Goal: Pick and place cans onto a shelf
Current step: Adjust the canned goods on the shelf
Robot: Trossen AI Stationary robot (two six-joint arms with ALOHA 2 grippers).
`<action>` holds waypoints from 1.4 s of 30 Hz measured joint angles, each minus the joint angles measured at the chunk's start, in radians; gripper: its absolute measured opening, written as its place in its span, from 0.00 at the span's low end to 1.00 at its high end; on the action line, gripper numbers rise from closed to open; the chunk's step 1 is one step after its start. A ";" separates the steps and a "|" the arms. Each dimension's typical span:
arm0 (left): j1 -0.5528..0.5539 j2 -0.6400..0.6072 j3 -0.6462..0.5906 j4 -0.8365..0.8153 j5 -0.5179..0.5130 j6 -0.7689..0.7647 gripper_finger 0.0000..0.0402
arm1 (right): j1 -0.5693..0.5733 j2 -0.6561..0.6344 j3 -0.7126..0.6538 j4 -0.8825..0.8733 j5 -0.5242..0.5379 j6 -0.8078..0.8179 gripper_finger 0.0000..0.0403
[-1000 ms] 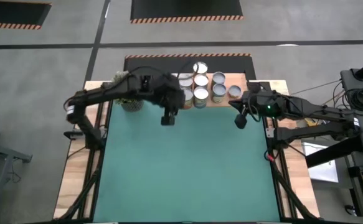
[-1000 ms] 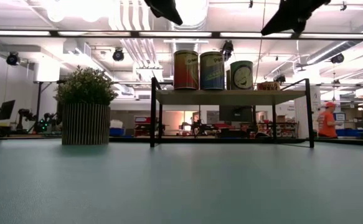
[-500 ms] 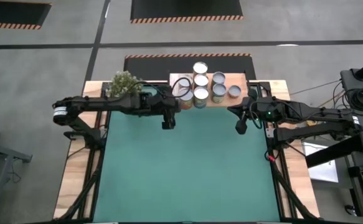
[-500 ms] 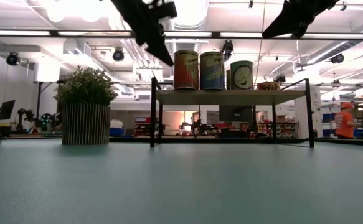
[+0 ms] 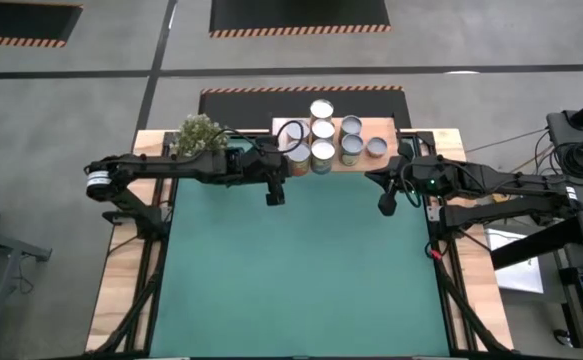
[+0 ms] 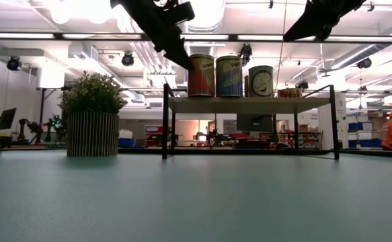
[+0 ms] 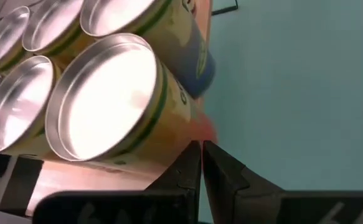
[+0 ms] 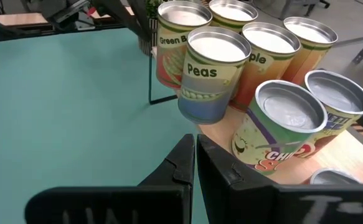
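Both end effectors hang above the green surface [image 5: 301,270] with their fingers pressed together and nothing between them. Left end effector [image 5: 275,195] sits just off the shelf's [image 5: 333,163] front corner, on the side nearest the potted plant [image 5: 199,133]; in the left wrist view its fingers [image 7: 200,171] meet tip to tip right beside the nearest orange-sided can [image 7: 116,109]. Right end effector [image 5: 386,203] hovers near the shelf's other front corner, a little farther from it, and its own camera looks past its closed tips [image 8: 192,163] at the cluster of tins.

Seen from table height, the shelf [image 6: 249,105] stands on thin black legs at the far edge of the surface, and the plant [image 6: 93,114] stands apart from it on the left arm's side.

All the cans [image 5: 323,135] stand upright on the shelf, packed close together in rows, silvery tops up. One in front reads "Peas" [image 8: 212,74]; another just behind it reads "Green B…" [image 8: 172,46]. From table height four of them [image 6: 228,76] show side by side along the board's front edge.
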 joint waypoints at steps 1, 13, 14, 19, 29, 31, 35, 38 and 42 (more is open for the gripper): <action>0.001 0.000 0.003 -0.005 0.000 0.000 0.00 | 0.000 0.000 0.000 0.000 0.000 0.000 0.02; 0.012 0.001 0.020 0.020 -0.001 -0.007 0.00 | 0.000 0.000 0.000 -0.002 0.000 0.006 0.02; 0.013 0.001 0.017 0.021 -0.002 -0.010 0.00 | 0.000 0.000 0.000 -0.002 0.000 0.007 0.02; 0.016 0.005 0.015 0.020 -0.003 -0.029 0.00 | 0.000 0.000 0.000 -0.002 0.000 0.008 0.02; 0.019 0.005 0.014 0.028 -0.003 -0.057 0.00 | 0.000 0.000 -0.002 -0.002 0.000 0.009 0.02; 0.019 0.005 0.014 0.029 -0.016 -0.057 0.00 | 0.000 0.000 -0.002 -0.002 -0.001 0.011 0.02; 0.021 0.005 0.014 0.031 -0.061 -0.057 0.00 | 0.000 0.000 -0.002 -0.003 -0.001 0.011 0.02; 0.022 0.005 0.014 0.031 -0.064 -0.057 0.00 | 0.000 0.000 -0.002 -0.003 -0.002 0.011 0.02; 0.019 0.005 0.014 0.031 -0.064 -0.062 0.00 | 0.000 0.000 -0.002 -0.003 -0.009 0.019 0.02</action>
